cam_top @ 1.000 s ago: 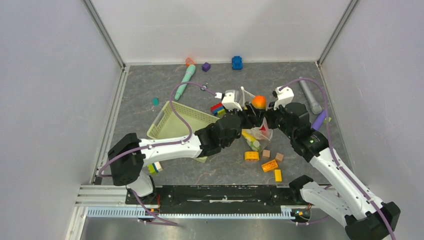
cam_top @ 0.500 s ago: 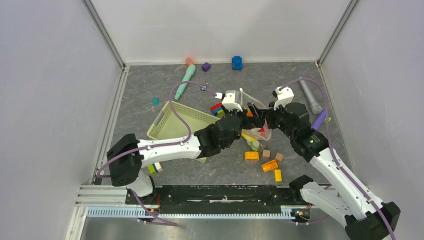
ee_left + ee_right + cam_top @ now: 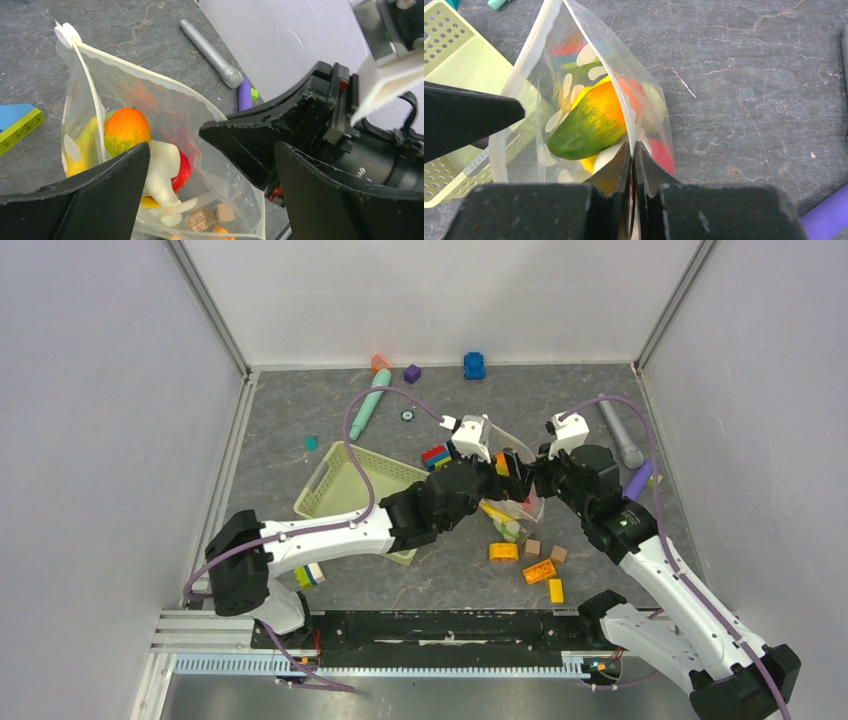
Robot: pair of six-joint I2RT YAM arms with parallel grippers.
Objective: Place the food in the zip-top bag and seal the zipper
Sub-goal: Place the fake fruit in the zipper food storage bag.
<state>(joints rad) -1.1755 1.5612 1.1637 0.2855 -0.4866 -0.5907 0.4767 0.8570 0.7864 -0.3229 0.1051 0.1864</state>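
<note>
Zip-top bag [image 3: 574, 65] hangs beside the basket [image 3: 454, 55], mouth up, mango [image 3: 591, 122] inside. My right gripper [image 3: 631, 150] pinches its rim; my left gripper [image 3: 211, 165] (jaws wide, empty) hovers just above, the zipper [image 3: 150, 72] running away from both.

The zip-top bag [image 3: 222, 182] stands open mid-frame. Its zipper [image 3: 131, 68] runs from a white tab [image 3: 65, 35] at upper left down toward the centre. Inside lie an orange-green mango [image 3: 125, 131], a white piece [image 3: 162, 162], a red tomato [image 3: 184, 169] and a yellow piece [image 3: 82, 156].

The left gripper [image 3: 211, 147] has its fingers [image 3: 85, 200] spread wide at lower left and lower right. The right gripper [image 3: 207, 132] meets the bag's rim with its dark tip.

On the table [image 3: 140, 20] lie a grey stick [image 3: 210, 52], a purple stick [image 3: 244, 96] and, at the left edge, a blue-and-green block [image 3: 17, 122].
</note>
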